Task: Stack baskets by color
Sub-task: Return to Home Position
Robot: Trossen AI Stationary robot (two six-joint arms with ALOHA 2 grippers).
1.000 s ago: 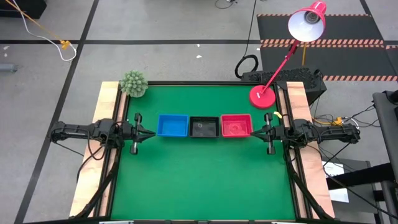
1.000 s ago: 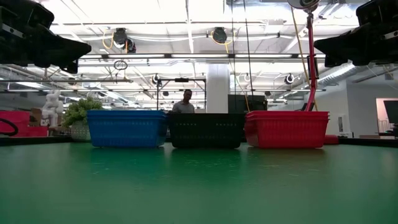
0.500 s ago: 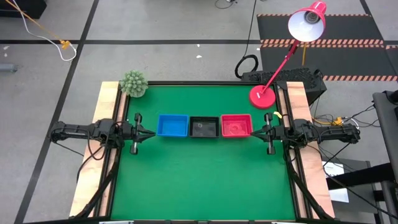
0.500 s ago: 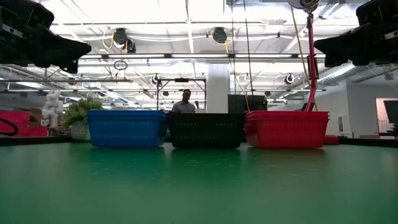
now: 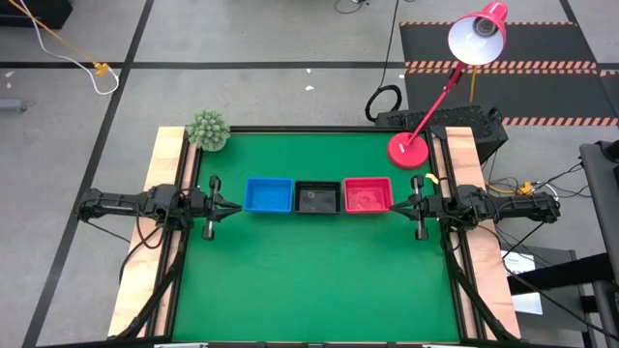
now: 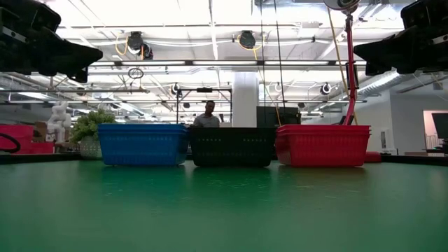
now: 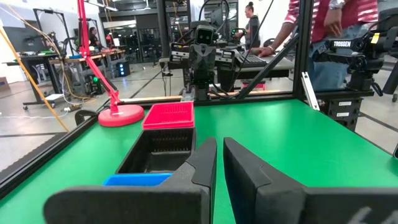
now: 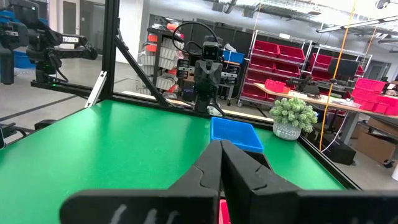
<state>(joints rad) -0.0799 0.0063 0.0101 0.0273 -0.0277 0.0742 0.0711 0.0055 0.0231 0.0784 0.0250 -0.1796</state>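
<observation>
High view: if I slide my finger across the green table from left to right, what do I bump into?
Left gripper → blue basket stack → black basket stack → red basket stack → right gripper.

You see three basket stacks upright on the green surface, blue stack (image 5: 268,195), black stack (image 5: 317,196), red stack (image 5: 368,194), side by side in a row.

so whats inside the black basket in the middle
From above, the black basket shows only a dark floor with a faint pale spot. No loose item is visible. Whether more black baskets are nested inside cannot be told.
</observation>
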